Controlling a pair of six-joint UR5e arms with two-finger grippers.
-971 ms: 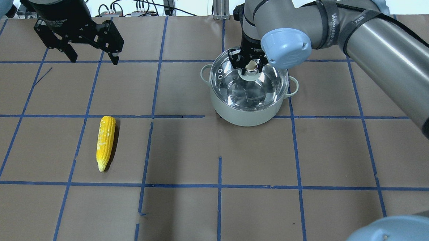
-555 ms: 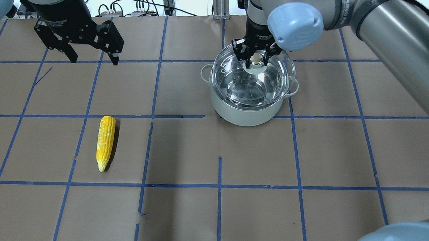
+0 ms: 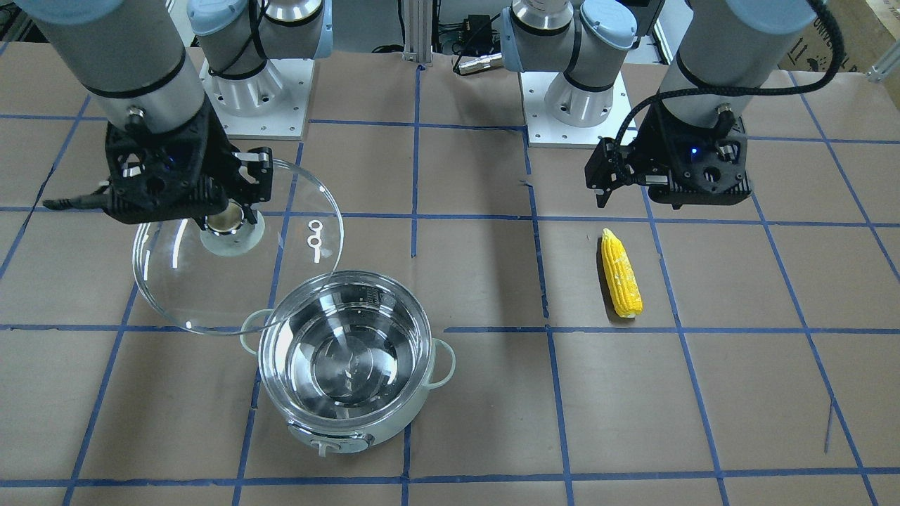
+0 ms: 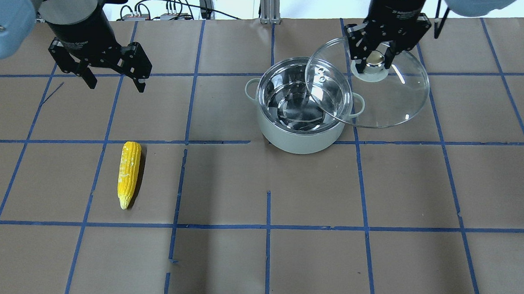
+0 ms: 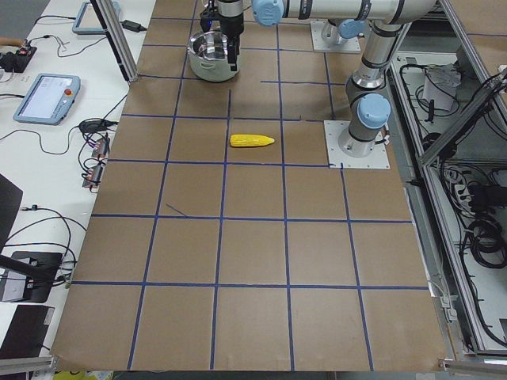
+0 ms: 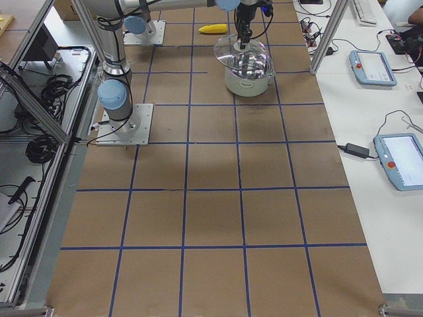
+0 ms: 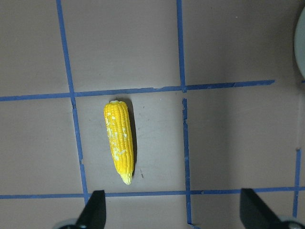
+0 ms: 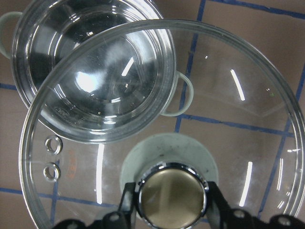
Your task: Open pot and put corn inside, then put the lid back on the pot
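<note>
The pot (image 4: pixel 298 142) stands open on the table (image 4: pixel 239 261), on my right half and toward the edge opposite me, its shiny inside bare. I hold the lid (image 4: pixel 399 100) in the air by its knob (image 8: pixel 171 195), my right gripper (image 4: pixel 375 63) clamped on it from above with a finger on either side. The lid hangs to the right of the pot, lifted off the rim. From above, its left edge, the one with the two vent rings (image 4: pixel 321 73), overlaps the pot's mouth. The corn (image 4: pixel 128 174) lies flat on my left half, about midway between my edge and the far edge, well apart from the pot, its tapered end toward my edge. My left gripper (image 4: pixel 116 86) hangs above the table near the corn with its fingers spread wide, touching nothing.
</note>
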